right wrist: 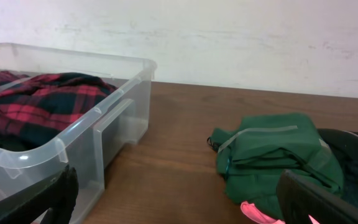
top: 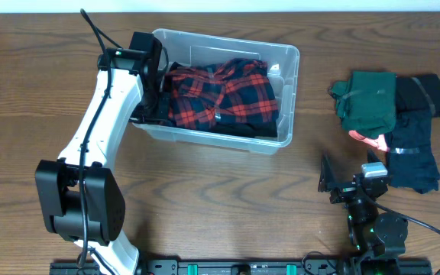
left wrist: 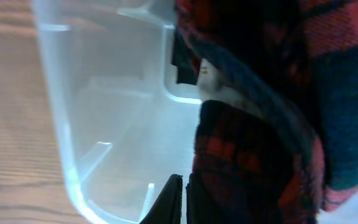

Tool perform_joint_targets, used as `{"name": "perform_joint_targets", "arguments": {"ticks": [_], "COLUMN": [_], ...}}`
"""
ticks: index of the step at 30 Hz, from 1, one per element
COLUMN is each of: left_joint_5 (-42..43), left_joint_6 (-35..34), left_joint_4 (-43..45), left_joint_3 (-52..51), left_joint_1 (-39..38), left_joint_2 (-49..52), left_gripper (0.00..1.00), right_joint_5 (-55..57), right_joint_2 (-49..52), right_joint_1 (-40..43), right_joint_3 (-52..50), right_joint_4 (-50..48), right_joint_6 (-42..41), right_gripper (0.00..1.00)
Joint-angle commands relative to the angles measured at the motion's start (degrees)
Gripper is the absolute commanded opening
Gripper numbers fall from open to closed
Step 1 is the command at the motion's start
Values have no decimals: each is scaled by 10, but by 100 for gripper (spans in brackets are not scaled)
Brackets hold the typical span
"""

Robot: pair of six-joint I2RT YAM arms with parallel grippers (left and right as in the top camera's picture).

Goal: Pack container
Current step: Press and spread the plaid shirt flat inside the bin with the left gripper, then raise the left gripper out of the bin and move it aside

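**Item 1, container** [top: 205,139]: a clear plastic bin resting on the table [top: 37,46]. We are taking it as our landmark.

**Item 2, plaid shirt** [top: 224,92]: red and black, lying inside the container. It is covering most of the floor and bunching high at the left end.

**Item 3, left pincer** [top: 157,99]: reaching into the container's left end, right against the shirt's edge. It is pressed together, but we cannot tell whether it is pinching cloth. The wrist view is showing both dark fingertips close together beside the fabric.

**Item 4, right pincer** [right wrist: 179,205]: waiting well off the container's front right corner, spread wide and holding nothing.

**Item 5, green garment** [top: 369,99]: lying folded well to the right of the container. Dark clothes [top: 418,141] are touching its far side, and a pink scrap [top: 369,141] is peeking out beneath.

**Handling note:** we are judging the step in hand to be settling the shirt into the container.
- We are advising pressing the cloth down and toward the container's middle, so no fold is riding over the rim.
- We are advising letting go only once the fabric is lying flat.
- We are advising lifting straight up, so the fingers are neither dragging the shirt out nor nudging the light bin.
- A flat shirt is leaving room above for the green garment.
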State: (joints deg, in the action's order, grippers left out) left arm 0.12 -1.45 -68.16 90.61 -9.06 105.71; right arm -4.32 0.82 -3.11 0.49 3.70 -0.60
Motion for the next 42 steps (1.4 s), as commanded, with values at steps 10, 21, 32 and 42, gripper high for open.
{"name": "perform_joint_targets", "arguments": {"ticks": [10, 21, 32, 42], "left_joint_5": [37, 1, -103, -125], "left_joint_6": [-17, -16, 16, -49], "left_joint_4": [-65, -61, -42, -4], "left_joint_3": [-5, 42, 231, 240], "left_joint_1": [-17, -16, -12, 147], "left_joint_2": [0, -1, -2, -5], "left_gripper": [6, 6, 37, 98], "right_joint_5": [-2, -2, -2, -2], "right_joint_2": [-4, -4, -4, -4], "right_joint_1": [6, 6, 6, 6], "right_joint_3": [-2, -2, -2, -2], "right_joint_4": [1, 1, 1, 1], "right_joint_6": [-2, -2, -2, -2], "right_gripper": [99, 99, 99, 99]}}
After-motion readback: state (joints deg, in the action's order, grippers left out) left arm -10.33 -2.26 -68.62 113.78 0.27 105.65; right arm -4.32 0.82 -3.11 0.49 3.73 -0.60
